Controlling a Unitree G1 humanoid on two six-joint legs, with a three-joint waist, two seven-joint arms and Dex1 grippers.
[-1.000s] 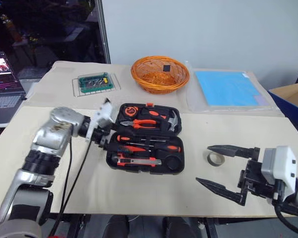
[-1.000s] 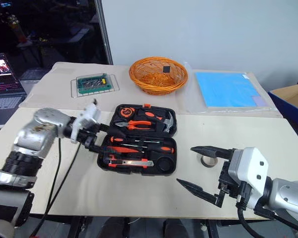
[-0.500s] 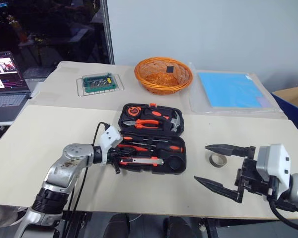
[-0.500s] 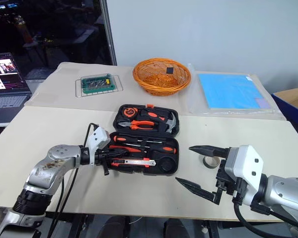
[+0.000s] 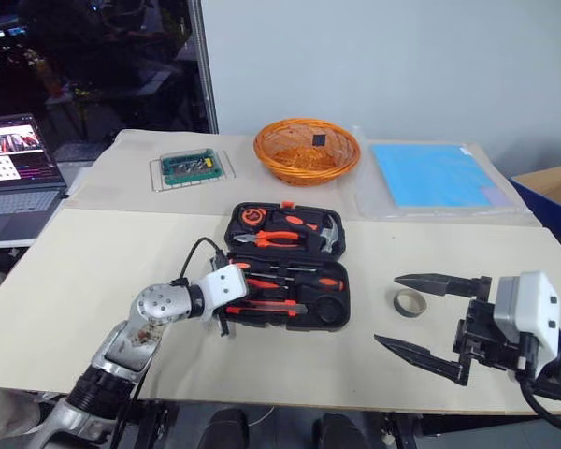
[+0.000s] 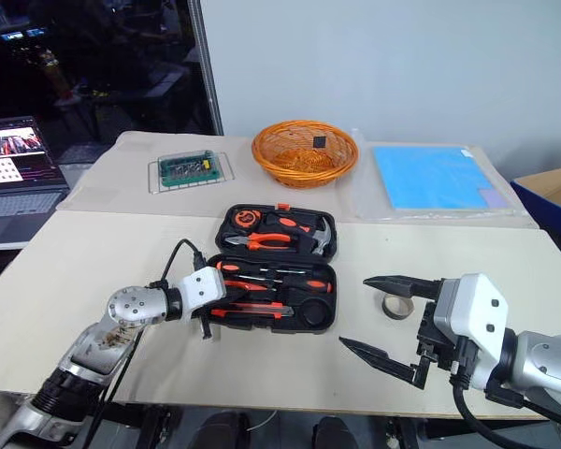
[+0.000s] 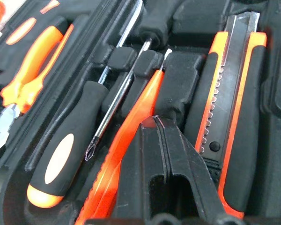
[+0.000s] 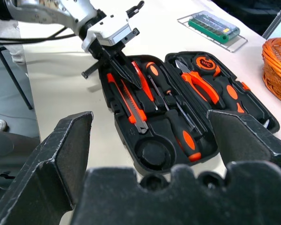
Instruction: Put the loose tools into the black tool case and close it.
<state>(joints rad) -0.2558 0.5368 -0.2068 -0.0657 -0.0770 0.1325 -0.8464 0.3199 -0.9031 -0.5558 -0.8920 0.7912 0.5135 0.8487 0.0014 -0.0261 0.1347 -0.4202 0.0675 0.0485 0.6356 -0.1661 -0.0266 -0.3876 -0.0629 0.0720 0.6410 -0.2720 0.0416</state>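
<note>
The black tool case (image 5: 340,301) lies open mid-table. Its front half holds two orange-and-black screwdrivers (image 7: 61,161), a slim orange screwdriver (image 7: 131,136) and the utility knife (image 7: 234,117). My left gripper (image 8: 133,79) reaches into the left end of that half. It is shut, with nothing between its fingers, and its tips sit right over the slim orange screwdriver. The grey tape roll (image 5: 410,301) lies on the table to the right of the case. My right gripper (image 5: 388,309) hovers open just in front of the roll, apart from it.
Pliers (image 5: 282,238), a hammer and a tape measure sit in the case's lid half. An orange wicker basket (image 5: 307,150), a green parts box (image 5: 192,166) and a blue sheet (image 5: 435,175) lie at the back. A laptop (image 5: 19,173) stands far left.
My left gripper has dropped from above the case's left edge down into its front half, and has shut. The right gripper and the tape roll have not moved.
</note>
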